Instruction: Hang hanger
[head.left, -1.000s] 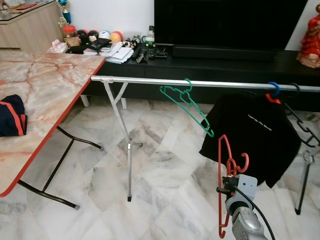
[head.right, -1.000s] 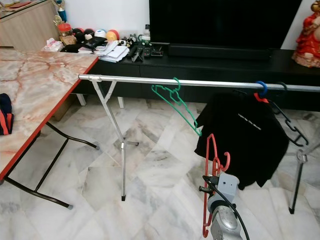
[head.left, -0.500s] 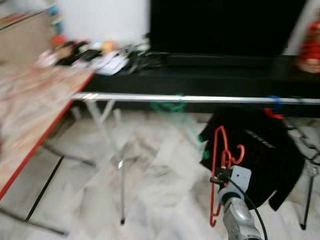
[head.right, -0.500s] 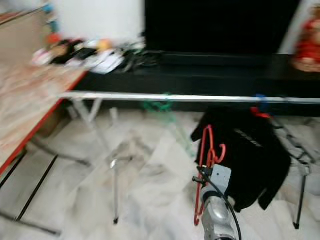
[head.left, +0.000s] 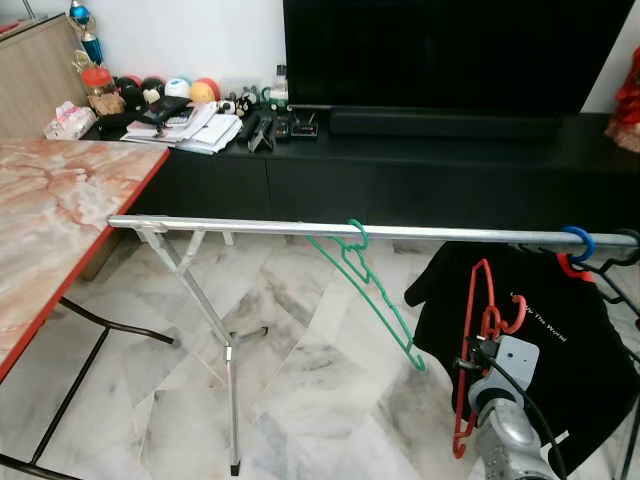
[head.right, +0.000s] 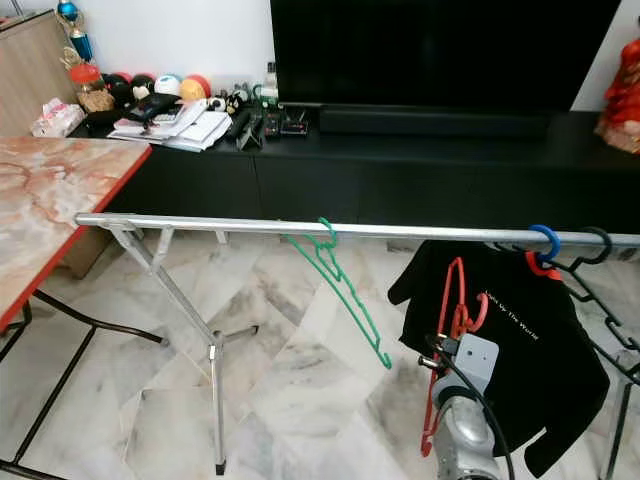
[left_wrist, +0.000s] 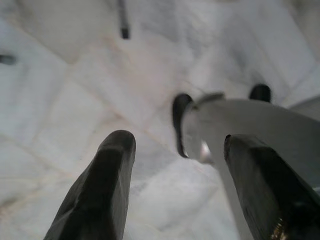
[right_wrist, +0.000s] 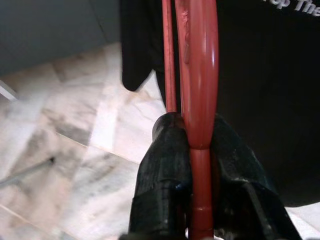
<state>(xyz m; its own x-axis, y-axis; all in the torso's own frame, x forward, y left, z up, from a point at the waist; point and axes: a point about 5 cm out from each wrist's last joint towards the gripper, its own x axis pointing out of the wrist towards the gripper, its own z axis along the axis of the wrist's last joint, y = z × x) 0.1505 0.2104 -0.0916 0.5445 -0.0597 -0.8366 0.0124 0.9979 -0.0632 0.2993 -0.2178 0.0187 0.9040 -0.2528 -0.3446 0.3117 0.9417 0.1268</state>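
Observation:
A red plastic hanger (head.left: 472, 350) stands upright in my right gripper (head.left: 480, 352), which is shut on its lower part. In the right wrist view the two black fingers (right_wrist: 167, 165) squeeze the red hanger (right_wrist: 201, 75) in front of a black T-shirt (right_wrist: 260, 90). The hanger's hook (head.left: 515, 315) sits a little below the silver rail (head.left: 300, 229) of a drying rack. A green hanger (head.left: 368, 285) hangs on the rail to the left of it. My left gripper (left_wrist: 180, 165) hangs open over the marble floor, holding nothing.
The black T-shirt (head.left: 545, 340) hangs from a blue hook (head.left: 577, 243) at the rail's right end, beside a black hanger (head.left: 615, 275). The rack's crossed legs (head.left: 225, 350) stand at the left. A red-edged marble table (head.left: 60, 220) is on the left, a black TV console (head.left: 400, 170) behind.
The whole view has shifted and passed through blur, so the camera moved. The red hanger's top now stands much nearer the rail. My right gripper still holds it.

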